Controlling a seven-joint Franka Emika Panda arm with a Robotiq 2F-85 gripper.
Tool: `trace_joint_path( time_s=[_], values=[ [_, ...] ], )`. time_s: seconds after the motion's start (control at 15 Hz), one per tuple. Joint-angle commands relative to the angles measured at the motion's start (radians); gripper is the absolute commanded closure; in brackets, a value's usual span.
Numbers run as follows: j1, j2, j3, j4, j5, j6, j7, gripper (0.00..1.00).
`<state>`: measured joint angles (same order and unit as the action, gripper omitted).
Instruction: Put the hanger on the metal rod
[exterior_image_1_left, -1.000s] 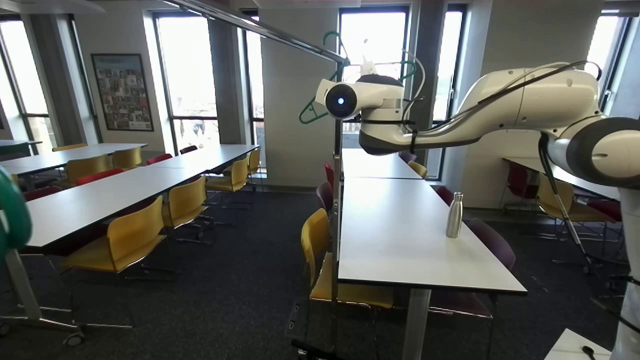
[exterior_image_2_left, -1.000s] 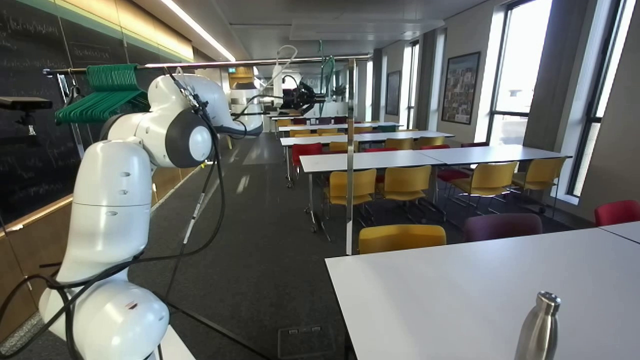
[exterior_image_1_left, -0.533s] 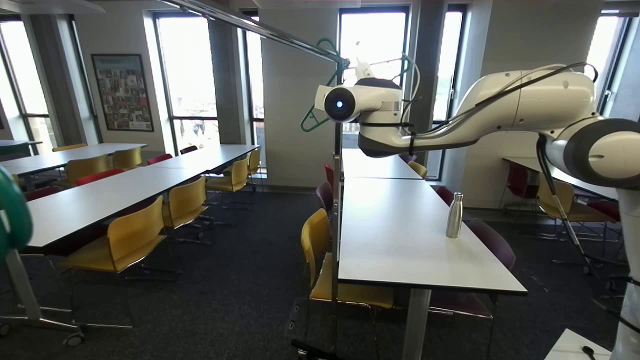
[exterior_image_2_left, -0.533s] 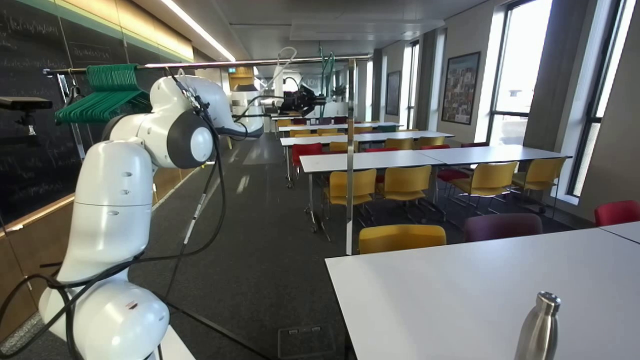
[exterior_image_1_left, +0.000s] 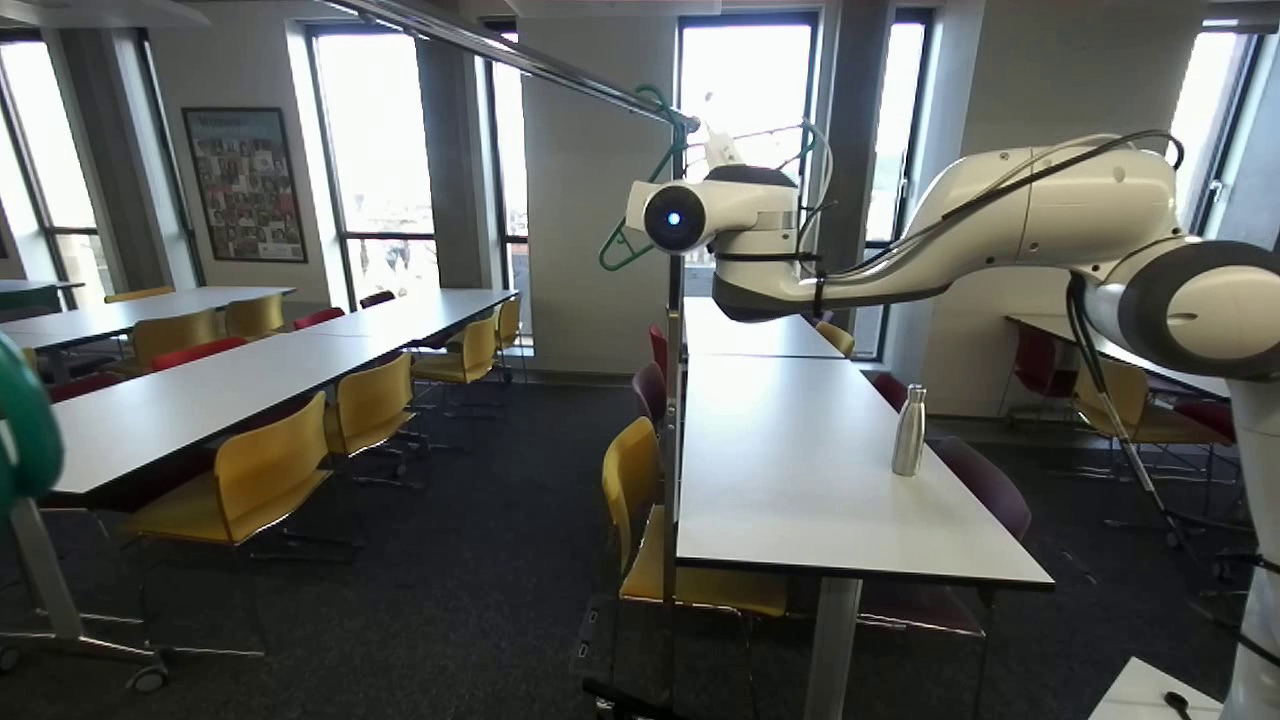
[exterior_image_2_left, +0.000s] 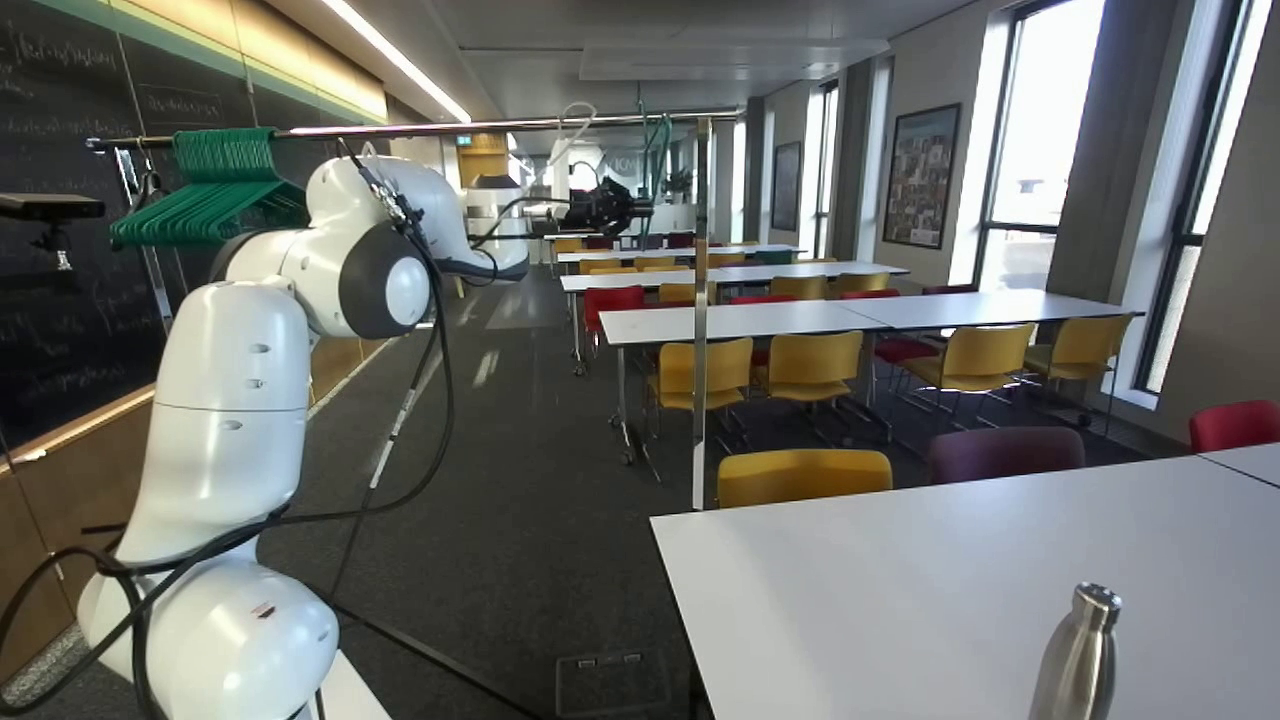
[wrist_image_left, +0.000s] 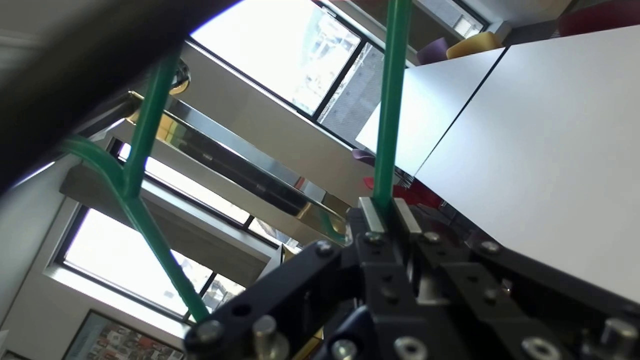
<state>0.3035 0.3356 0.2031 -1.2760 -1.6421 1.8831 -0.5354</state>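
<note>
Fingers (wrist_image_left: 370, 216) pinch a green bar of the hanger (wrist_image_left: 392, 100), which runs out of the wrist view; a dark blurred band (wrist_image_left: 95, 75) hides another part. The hanger is near one end of the metal rod (exterior_image_1_left: 510, 53), partly behind the arm (exterior_image_1_left: 985, 240) in an exterior view; whether it hooks over the rod, I cannot tell. Lower down, a white bench (exterior_image_2_left: 900, 570) carries a steel bottle (exterior_image_2_left: 1078, 660), its base cut off in an exterior view. Beyond are yellow chairs (exterior_image_2_left: 805, 475), tall glaring windows (exterior_image_1_left: 372, 130) and an indistinct framed poster (exterior_image_1_left: 246, 185).
</note>
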Motion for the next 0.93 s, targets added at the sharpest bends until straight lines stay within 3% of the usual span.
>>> trace_joint_path(
  time_s=[0.0,0.87],
  values=[
    [0.019,0.009,-0.018,0.008,-0.021,-0.006,0.021,0.98],
    [0.018,0.010,-0.015,-0.042,-0.007,-0.010,0.195,0.98]
  ],
)
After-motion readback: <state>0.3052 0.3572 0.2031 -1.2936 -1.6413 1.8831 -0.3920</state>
